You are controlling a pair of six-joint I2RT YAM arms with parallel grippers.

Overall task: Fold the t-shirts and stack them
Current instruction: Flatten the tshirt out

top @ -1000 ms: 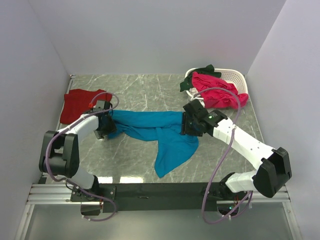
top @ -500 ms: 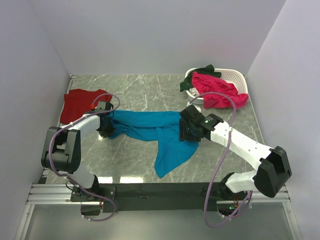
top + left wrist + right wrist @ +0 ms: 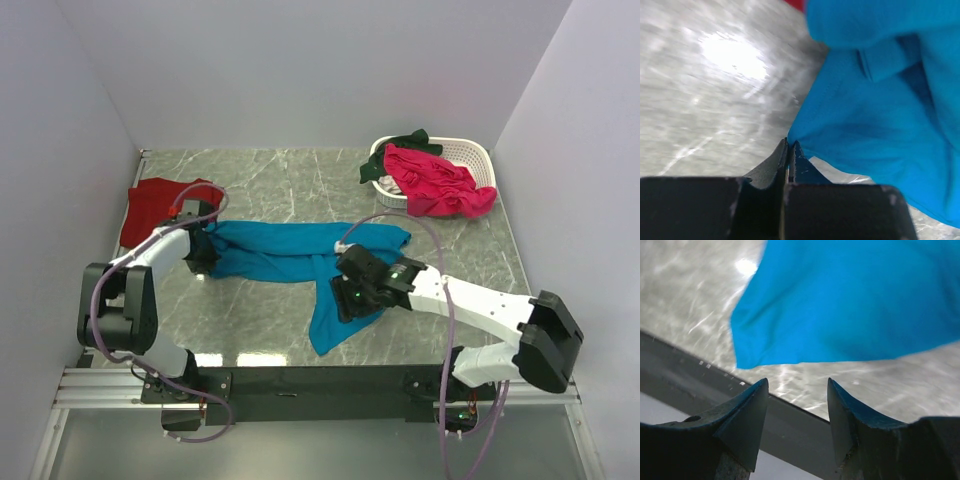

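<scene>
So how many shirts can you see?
4: a teal one mid-table, a dark red one far left, a pink one and a dark green one at the basket; more may hide underneath.

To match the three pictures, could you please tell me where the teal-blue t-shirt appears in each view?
Top external: teal-blue t-shirt spread across the middle.
Left wrist: t-shirt fills the right side.
Right wrist: t-shirt fills the upper part.
Shared landmark: grey marbled tabletop.

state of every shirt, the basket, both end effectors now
basket: upright, holding shirts
teal shirt: unfolded, rumpled
red shirt: flat, far left
pink shirt: crumpled over basket rim
green shirt: crumpled in basket
left end effector: shut on teal shirt
right end effector: open, empty
</scene>
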